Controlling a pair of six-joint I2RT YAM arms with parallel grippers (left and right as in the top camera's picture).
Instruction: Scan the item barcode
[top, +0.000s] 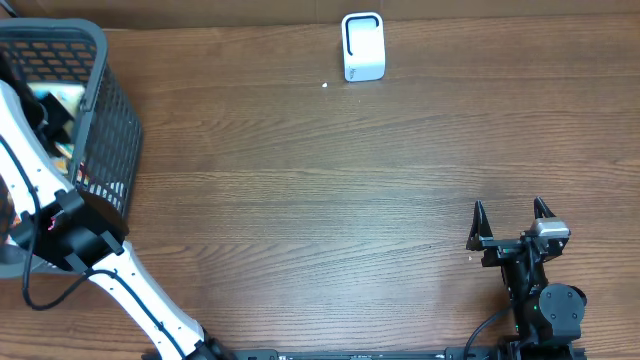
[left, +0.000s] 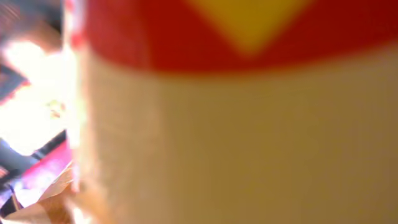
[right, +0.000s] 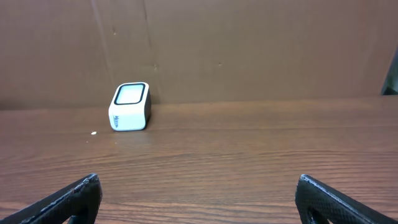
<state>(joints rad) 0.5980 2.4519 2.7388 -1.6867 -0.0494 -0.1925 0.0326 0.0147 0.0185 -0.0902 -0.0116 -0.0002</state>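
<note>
Overhead, my left arm (top: 140, 290) reaches into the basket (top: 112, 120), its jaws hidden, while my right jaws stand spread, the scanner (top: 363, 47) far ahead to their left. Left wrist: a blurred cream-and-red package (left: 236, 137) fills the view just before my left jaws, which are pressed together; whether they pinch it I cannot tell. Right wrist: the scanner (right: 130, 107) lies well beyond the spread jaws.

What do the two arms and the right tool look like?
The left arm has white links, black joints and a black cable. The right arm is black with a grey wrist block. The right tool has two black pointed fingers.
</note>
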